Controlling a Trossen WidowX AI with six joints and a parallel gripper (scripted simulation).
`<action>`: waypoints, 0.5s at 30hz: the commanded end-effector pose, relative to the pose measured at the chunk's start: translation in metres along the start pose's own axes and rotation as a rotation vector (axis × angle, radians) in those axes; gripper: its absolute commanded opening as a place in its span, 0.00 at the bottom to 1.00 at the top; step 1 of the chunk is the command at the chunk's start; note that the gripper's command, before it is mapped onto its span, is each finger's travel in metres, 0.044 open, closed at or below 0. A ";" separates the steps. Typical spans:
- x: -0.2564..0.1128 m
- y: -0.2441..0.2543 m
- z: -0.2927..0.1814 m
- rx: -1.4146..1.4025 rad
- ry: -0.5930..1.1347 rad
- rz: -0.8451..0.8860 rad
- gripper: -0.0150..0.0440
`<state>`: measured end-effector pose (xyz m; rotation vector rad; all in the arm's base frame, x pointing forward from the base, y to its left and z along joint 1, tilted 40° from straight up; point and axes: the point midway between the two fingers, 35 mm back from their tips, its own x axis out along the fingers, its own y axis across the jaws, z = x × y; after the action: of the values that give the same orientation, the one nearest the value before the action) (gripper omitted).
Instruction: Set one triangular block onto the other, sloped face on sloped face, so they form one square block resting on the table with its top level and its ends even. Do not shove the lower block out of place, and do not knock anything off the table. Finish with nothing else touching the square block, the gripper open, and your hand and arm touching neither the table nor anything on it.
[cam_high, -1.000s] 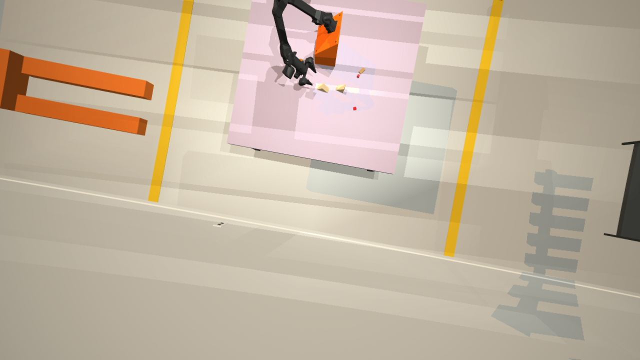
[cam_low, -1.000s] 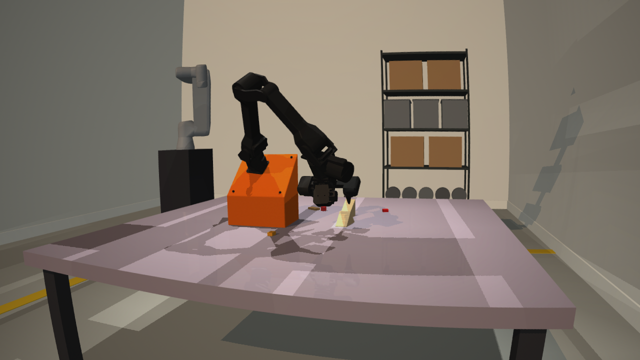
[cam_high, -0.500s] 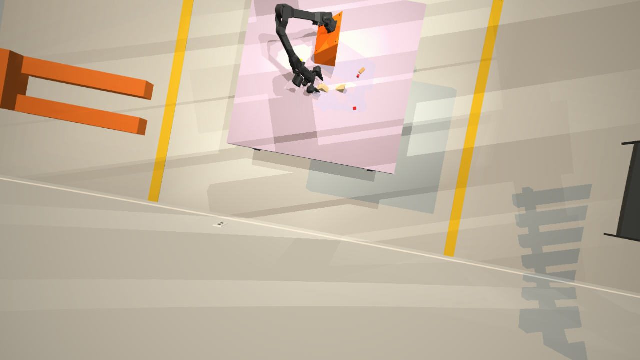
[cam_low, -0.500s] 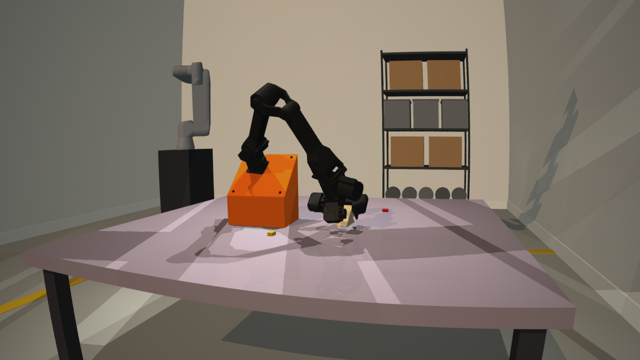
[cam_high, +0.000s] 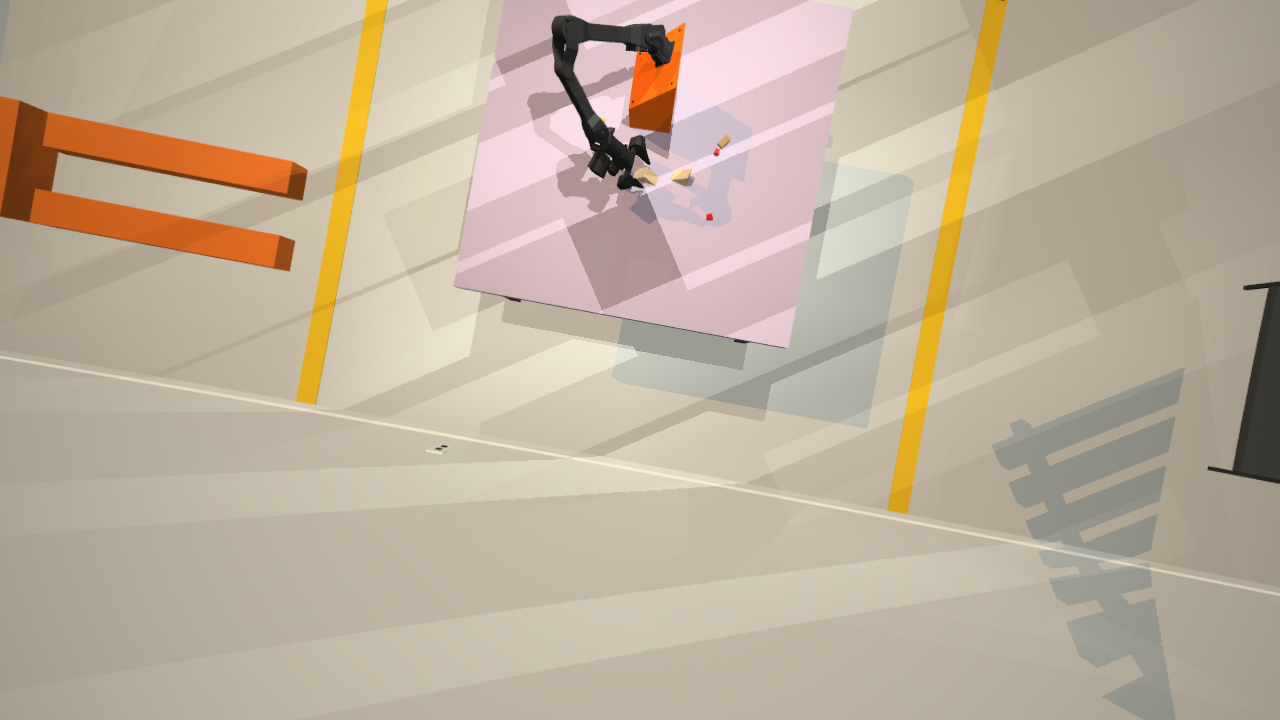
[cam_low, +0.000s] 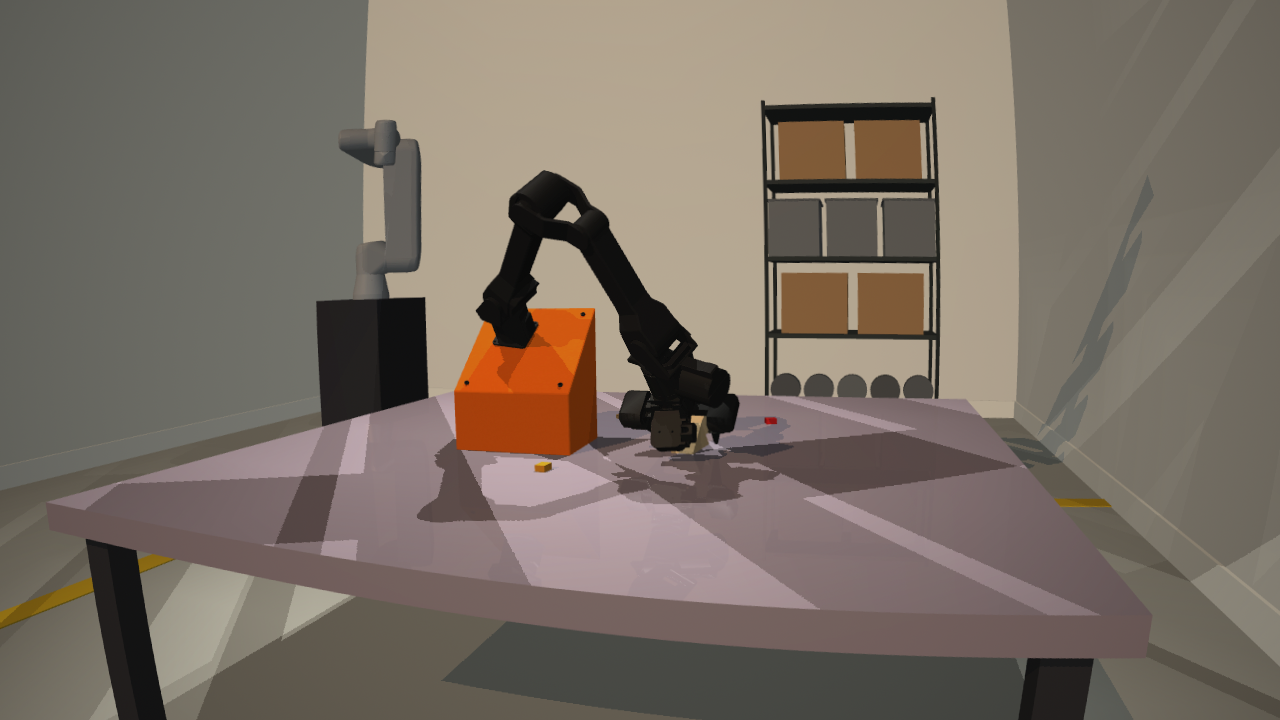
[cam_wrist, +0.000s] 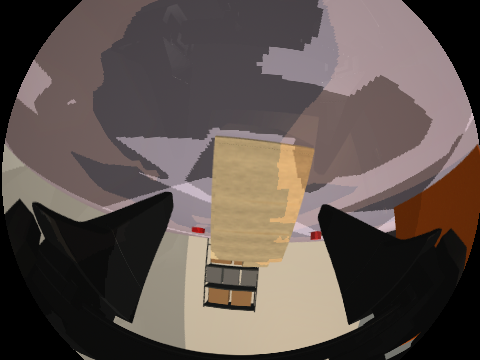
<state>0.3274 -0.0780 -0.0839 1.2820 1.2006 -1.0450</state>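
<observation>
The nearer triangular block (cam_high: 646, 176) (cam_low: 699, 433) (cam_wrist: 235, 200) is pale wood and stands on the pink table (cam_high: 554, 268) (cam_low: 716, 573). The second triangular block (cam_high: 682, 176) stands a short gap beyond it, on the side away from the hand; the nearer block hides it in the wrist view. My gripper (cam_high: 642, 171) (cam_wrist: 249, 207) is wide open and low, with its two fingers on either side of the nearer block and nothing gripped. Black finger tips stand apart from the block's sides in the wrist view. In the exterior view the hand partly hides the block and one fingertip.
The orange base (cam_high: 656, 85) (cam_low: 512, 420) (cam_wrist: 440, 200) carries the arm. One red cube (cam_high: 716, 152) (cam_wrist: 315, 235) lies beside a small tan block (cam_high: 723, 141). Another red cube (cam_high: 709, 217) (cam_low: 770, 420) (cam_wrist: 198, 230) lies apart. A small yellow block (cam_low: 543, 467) is near the base.
</observation>
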 end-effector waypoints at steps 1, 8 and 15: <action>0.002 0.000 -0.001 0.006 0.004 -0.002 1.00; 0.001 0.000 0.000 0.000 0.001 -0.002 0.87; 0.001 0.000 0.000 0.000 0.001 -0.002 0.56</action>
<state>0.3269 -0.0778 -0.0851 1.2810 1.2038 -1.0471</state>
